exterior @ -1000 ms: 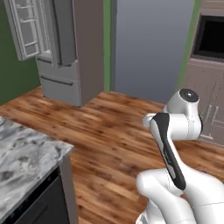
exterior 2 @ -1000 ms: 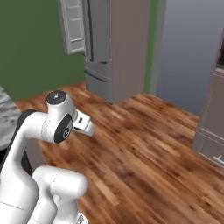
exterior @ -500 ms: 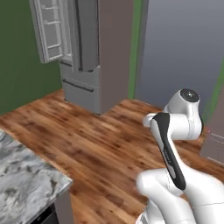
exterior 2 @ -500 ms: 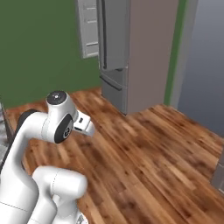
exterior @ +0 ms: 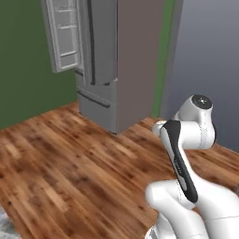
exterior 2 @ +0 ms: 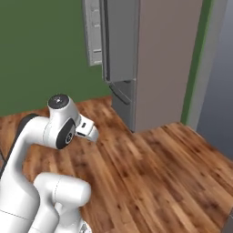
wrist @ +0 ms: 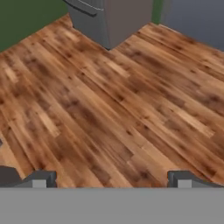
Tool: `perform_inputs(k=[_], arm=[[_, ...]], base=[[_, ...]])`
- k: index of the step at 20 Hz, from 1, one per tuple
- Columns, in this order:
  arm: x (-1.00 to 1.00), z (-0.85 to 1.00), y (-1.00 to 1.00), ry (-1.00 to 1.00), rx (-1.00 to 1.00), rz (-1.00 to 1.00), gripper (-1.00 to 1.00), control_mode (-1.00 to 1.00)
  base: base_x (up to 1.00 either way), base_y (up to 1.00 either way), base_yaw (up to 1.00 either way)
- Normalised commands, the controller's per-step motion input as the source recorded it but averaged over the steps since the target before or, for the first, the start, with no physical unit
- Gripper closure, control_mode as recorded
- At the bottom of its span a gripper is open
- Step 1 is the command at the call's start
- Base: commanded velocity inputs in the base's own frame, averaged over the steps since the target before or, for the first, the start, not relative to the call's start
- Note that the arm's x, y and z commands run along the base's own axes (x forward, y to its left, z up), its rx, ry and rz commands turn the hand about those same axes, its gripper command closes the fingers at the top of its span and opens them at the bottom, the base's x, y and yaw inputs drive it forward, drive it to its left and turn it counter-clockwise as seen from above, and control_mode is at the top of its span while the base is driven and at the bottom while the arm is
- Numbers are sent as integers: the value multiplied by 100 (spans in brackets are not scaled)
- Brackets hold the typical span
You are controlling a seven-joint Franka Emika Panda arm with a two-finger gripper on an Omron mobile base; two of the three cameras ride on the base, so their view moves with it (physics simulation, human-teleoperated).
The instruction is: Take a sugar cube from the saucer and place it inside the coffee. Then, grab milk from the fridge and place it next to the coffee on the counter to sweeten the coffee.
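The fridge point(exterior: 112, 60) is seen ahead across the wood floor point(wrist: 109, 100), with both upper doors swung open. The gripper point(wrist: 111, 179) is spread wide and nothing is held. The milk is not yet picked up.

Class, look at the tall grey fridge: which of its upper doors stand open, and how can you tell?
Both upper doors of the tall grey fridge: the one on the green-wall side swings outward showing pale inner racks, while the neighbouring door juts out past the drawers below.
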Motion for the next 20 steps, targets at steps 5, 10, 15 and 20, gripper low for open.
perform_inputs(k=[5,10,15,20], arm=[[0,0,0,0,0,0,-100,100],[0,0,0,0,0,0,-100,100],[0,0,0,0,0,0,-100,100],[0,0,0,0,0,0,-100,100]], base=[[100,-23,27],[100,2,17],[100,18,12],[100,28,5]])
